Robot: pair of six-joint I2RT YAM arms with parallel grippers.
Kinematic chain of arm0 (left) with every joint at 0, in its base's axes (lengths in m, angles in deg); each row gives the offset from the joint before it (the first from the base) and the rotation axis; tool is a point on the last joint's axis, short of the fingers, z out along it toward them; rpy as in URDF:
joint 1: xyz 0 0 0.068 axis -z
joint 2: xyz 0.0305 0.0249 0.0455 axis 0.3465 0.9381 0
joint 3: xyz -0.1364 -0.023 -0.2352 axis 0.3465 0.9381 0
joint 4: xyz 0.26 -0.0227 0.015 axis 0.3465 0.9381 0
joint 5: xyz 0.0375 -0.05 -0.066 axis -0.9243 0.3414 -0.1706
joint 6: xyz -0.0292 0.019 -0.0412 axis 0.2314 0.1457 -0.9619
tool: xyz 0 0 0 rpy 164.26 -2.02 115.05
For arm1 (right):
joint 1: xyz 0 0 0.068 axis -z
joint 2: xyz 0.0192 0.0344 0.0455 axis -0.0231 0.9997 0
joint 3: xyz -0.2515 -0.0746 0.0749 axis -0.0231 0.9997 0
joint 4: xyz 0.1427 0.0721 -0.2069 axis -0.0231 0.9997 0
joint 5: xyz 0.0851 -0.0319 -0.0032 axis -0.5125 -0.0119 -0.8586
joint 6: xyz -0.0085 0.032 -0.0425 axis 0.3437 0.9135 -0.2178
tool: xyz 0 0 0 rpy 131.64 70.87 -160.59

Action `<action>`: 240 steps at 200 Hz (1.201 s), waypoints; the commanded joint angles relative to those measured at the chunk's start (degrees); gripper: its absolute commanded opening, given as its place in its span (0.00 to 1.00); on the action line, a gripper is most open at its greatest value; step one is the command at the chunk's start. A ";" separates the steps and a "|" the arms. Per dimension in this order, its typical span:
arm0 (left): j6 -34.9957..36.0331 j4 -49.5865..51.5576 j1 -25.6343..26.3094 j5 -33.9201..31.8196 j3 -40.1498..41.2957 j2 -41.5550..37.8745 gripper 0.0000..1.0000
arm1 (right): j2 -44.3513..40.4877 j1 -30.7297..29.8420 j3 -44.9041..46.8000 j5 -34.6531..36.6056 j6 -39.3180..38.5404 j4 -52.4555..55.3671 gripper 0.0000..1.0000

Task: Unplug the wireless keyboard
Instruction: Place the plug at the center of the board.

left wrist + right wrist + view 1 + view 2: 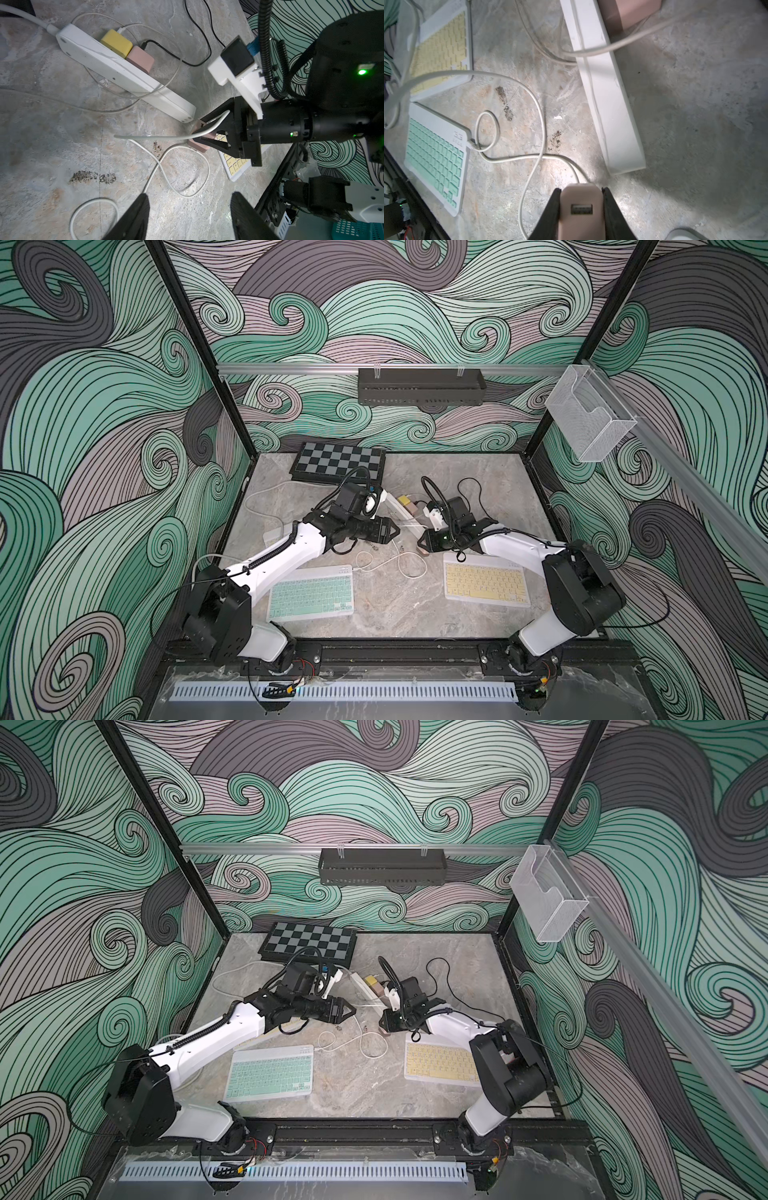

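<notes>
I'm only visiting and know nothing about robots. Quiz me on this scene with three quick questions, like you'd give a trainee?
1. True or false: the right gripper is clamped on a pink charger block.
2. Fill in: ___ charger blocks sit plugged into the white power strip.
3. The left gripper is: A) open, holding nothing; B) shut on a keyboard; C) gripping the chessboard.

Key: 1 true; 2 two, the yellow block and the second pink block; 3 A.
</notes>
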 commanded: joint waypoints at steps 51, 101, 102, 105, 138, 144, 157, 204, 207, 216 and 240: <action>-1.07 -0.42 -0.63 3.47 -2.61 3.42 0.63 | -0.18 -0.71 -1.65 4.14 -1.65 3.27 0.54; -5.47 -2.98 -0.41 4.51 -0.22 2.69 0.64 | -4.71 -0.11 -1.60 2.72 -0.65 7.71 0.71; -5.52 -3.04 -0.39 4.62 -0.16 2.63 0.64 | -4.82 -0.03 -1.63 2.69 -0.59 7.83 0.71; -5.79 -3.30 -0.26 4.77 0.10 2.55 0.64 | -5.18 0.10 -1.64 2.60 -0.42 8.06 0.72; -7.63 -5.61 2.16 5.12 2.02 3.33 0.65 | -8.22 3.22 -1.89 -0.45 1.23 10.18 0.85; -7.90 -5.88 2.70 4.89 2.18 4.03 0.65 | -8.66 4.17 -1.80 -1.29 1.69 10.12 0.85; -8.42 -6.59 4.08 4.67 2.01 5.33 0.65 | -9.47 6.18 -1.50 -3.76 2.38 9.39 0.84; -6.84 -4.58 12.45 -3.73 -3.72 12.62 0.67 | -11.32 13.72 0.92 -7.97 6.91 7.02 0.77; -6.53 -4.29 13.07 -4.60 -4.22 13.26 0.67 | -11.55 14.21 1.37 -8.34 7.22 6.65 0.77; -5.52 -3.71 14.45 -6.67 -5.69 15.02 0.67 | -12.09 15.34 2.47 -9.55 8.17 5.63 0.75; -1.93 0.10 16.93 -11.57 -11.39 20.47 0.67 | -13.33 17.24 5.07 -10.95 9.61 2.34 0.74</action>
